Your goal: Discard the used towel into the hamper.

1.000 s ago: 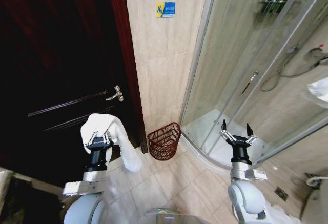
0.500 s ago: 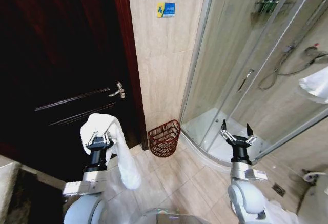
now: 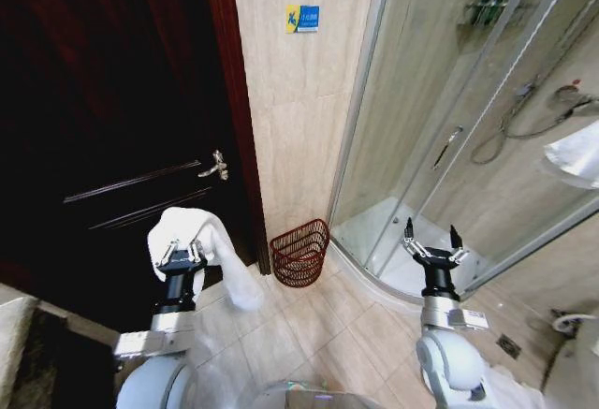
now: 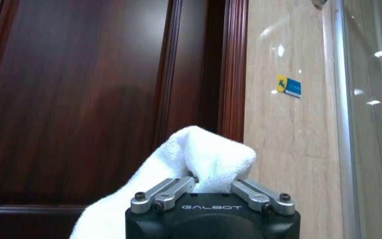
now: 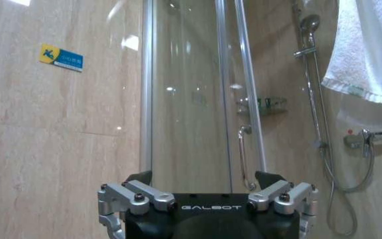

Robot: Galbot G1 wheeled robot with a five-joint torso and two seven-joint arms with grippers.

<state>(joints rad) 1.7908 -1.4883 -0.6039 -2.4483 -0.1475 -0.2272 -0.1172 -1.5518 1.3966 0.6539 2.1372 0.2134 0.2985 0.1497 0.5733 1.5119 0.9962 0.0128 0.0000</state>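
Left tool (image 3: pixel 180 255) is gripping the towel (image 3: pixel 217 257), well apart from the hamper (image 3: pixel 300 255); right tool (image 3: pixel 431 245) is idling open; carrying it over the rim before releasing looks best.

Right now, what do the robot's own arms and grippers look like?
Both arms are built alike: rounded pale grey-white shells, a black cylindrical wrist, and silver-grey metal brackets with screws. The left gripper and right gripper have black bodies with "GALBOT" printed in pale letters, silver linkages with dark screws and thin dark fingers. No loose cables are visible.
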